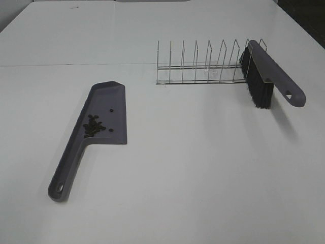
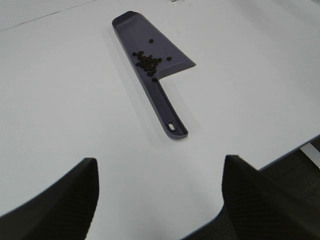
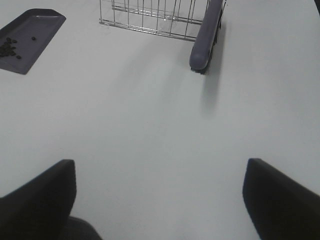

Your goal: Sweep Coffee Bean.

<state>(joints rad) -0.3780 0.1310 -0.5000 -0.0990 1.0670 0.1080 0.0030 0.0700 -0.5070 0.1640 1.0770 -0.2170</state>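
A cluster of dark coffee beans (image 1: 93, 125) lies on the blade of a grey dustpan (image 1: 109, 101) at the table's left; one or two loose beans lie apart on the blade. The beans (image 2: 147, 62) and dustpan (image 2: 165, 102) also show in the left wrist view, and partly in the right wrist view (image 3: 9, 46). A grey brush (image 1: 271, 68) with black bristles leans in the wire rack (image 1: 198, 66). My left gripper (image 2: 160, 200) and right gripper (image 3: 160, 200) are open and empty, back from both tools. Neither arm shows in the high view.
The white table (image 1: 203, 168) has a seam (image 1: 76, 64) across its back. Its front edge (image 2: 280, 157) runs close to the left gripper. The brush handle (image 3: 205, 37) juts out of the rack toward the right gripper.
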